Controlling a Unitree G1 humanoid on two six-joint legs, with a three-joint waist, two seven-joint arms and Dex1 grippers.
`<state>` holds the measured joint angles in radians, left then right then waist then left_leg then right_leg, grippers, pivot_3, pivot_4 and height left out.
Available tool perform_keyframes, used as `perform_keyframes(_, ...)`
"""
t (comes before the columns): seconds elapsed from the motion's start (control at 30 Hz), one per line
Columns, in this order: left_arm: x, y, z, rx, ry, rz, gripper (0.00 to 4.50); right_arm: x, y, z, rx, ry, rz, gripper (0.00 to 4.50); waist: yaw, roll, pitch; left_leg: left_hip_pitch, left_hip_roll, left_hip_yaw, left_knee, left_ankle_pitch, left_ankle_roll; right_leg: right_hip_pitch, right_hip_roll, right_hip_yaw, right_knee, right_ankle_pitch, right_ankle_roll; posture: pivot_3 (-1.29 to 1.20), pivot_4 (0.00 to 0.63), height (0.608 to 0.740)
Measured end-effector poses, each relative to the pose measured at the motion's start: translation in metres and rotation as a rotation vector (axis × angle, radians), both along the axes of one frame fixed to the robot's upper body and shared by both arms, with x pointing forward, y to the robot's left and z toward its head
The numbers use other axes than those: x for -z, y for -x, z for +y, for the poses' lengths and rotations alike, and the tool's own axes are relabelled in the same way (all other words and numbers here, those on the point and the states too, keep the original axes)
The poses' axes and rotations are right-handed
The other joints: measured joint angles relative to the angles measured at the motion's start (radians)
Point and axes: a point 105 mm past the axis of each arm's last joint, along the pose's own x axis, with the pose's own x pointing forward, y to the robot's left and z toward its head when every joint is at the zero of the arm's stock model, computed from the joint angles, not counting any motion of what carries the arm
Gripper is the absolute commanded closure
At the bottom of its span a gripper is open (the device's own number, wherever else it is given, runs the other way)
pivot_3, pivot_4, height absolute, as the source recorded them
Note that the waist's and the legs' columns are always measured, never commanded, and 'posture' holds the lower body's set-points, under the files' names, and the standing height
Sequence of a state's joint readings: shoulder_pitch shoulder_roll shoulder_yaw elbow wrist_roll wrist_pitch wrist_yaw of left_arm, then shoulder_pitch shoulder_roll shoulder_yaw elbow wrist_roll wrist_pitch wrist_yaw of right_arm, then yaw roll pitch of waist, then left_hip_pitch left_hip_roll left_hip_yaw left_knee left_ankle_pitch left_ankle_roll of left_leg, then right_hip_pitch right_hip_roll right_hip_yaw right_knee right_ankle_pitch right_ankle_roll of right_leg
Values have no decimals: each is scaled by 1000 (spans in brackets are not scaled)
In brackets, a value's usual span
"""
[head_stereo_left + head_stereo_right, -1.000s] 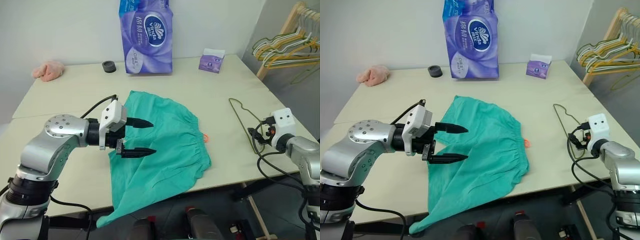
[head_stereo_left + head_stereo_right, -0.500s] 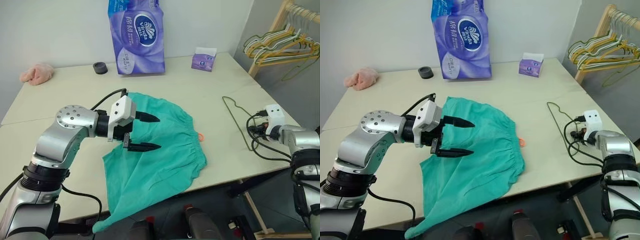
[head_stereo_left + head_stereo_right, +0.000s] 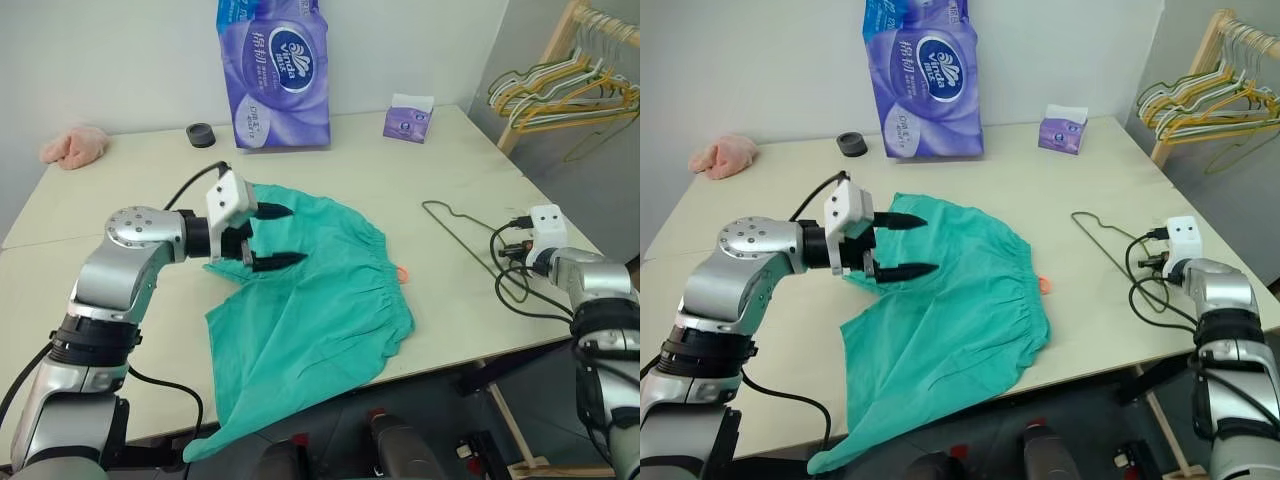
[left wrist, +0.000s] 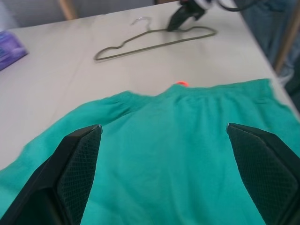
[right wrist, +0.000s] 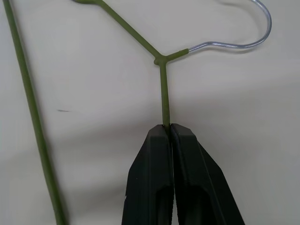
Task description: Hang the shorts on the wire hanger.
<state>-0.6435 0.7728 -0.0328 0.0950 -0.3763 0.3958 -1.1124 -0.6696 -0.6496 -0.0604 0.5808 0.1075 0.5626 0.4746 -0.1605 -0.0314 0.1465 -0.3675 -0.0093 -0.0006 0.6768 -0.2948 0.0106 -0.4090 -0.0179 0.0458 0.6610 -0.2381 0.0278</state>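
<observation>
Right gripper point(image 5: 168, 129) just clamped hanger point(image 5: 163, 101) wire; hanger dragged toward shorts point(image 3: 310, 300). Left gripper point(image 3: 275, 236) wide, over shorts.

You're looking down on a pale beige desk point(image 3: 470, 210) pushed up against a plain white wall point(image 3: 110, 60). Off to your right stands a wooden rack point(image 3: 545, 60) hung with hangers point(image 3: 560, 95), over grey floor point(image 3: 600, 190).

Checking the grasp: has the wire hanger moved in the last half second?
Yes. With the small purple box unmoved in the left eye view, the wire hanger has swung its far end toward the shorts, pinched in the shut right hand.
</observation>
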Motion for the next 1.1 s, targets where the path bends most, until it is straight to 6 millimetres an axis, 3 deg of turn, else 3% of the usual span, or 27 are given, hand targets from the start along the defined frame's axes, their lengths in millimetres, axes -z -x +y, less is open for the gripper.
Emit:
perform_keyframes(0.13,-15,-18,23,-118,83,-3,0,-34,4,41,-220,153,-174,4483,-9,1,1,-2,0,0,0,-1,-1,-3,0,0,2,0,1,-204,111,740)
perform_keyframes(0.3,-17,-21,30,-106,164,68,0,-82,19,98,-516,362,-412,4483,-10,1,1,-2,1,-1,0,-1,-3,-4,0,-1,2,0,1,-212,110,740)
perform_keyframes(0.5,-11,-10,25,11,143,134,0,-95,44,154,-816,442,-539,4483,-9,1,1,-2,1,-1,1,-1,-3,-4,0,-1,2,0,0,-214,110,740)
perform_keyframes(0.73,12,10,17,148,34,246,0,-115,63,195,-1022,512,-669,4483,-10,1,1,-2,1,-1,1,-2,-3,-4,0,-2,2,0,0,-215,115,740)
perform_keyframes(0.83,26,20,15,198,-5,308,0,-117,66,202,-1061,530,-690,4483,-9,1,1,-2,1,-1,1,-2,-3,-4,0,-2,2,0,0,-214,119,740)
perform_keyframes(1.07,30,26,9,236,-32,314,0,-124,76,219,-1135,519,-730,4483,-9,1,1,-2,1,-1,1,-2,-3,-4,0,-2,2,0,0,-216,124,740)
perform_keyframes(1.1,31,26,8,237,-32,318,186,-123,77,219,-1141,518,-728,4495,-9,1,1,-3,1,-1,1,-2,-3,-4,-1,-2,2,0,0,-217,124,740)
